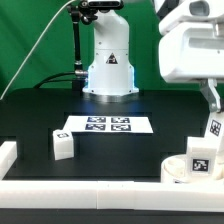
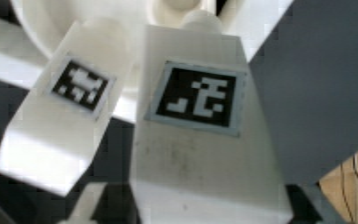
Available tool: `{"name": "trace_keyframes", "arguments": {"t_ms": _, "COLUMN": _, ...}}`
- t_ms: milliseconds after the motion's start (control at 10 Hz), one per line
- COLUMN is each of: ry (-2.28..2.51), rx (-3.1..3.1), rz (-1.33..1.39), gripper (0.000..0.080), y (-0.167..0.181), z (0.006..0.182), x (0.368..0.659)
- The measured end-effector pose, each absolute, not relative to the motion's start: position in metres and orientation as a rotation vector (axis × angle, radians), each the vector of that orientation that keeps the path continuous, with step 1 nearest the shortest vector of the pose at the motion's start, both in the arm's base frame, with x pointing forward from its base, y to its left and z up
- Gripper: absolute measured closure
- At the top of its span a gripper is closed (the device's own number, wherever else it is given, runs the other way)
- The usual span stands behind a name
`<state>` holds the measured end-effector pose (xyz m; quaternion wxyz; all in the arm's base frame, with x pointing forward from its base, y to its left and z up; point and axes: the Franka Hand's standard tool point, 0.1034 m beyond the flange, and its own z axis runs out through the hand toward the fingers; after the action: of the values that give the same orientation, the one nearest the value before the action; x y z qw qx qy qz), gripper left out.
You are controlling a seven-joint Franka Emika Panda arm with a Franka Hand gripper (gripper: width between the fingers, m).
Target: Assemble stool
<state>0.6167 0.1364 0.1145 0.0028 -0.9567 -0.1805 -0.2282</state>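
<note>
Exterior view: end effector (image 1: 211,112) is clamping the gripped leg (image 1: 213,130) over the seat (image 1: 178,170), lower right; a loose leg (image 1: 62,146) is waiting lower left, not yet fitted.

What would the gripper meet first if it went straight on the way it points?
Probably the low round white plastic seat just below. The gripper points down, jaws shut on a chunky white tagged block leg, whose end would touch first; depth is unclear.

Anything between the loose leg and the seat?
No. Exterior view shows bare black table between the loose leg and the seat; marker board sits farther back.
</note>
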Motion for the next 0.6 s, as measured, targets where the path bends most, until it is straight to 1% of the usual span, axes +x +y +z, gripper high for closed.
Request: {"name": "trace_keyframes", "arguments": {"t_ms": 600, "ry": -0.572, "rx": -3.011, "rz": -0.709, "gripper": 0.0475, "y": 0.1258, "z": 0.1129, "x": 0.6185}}
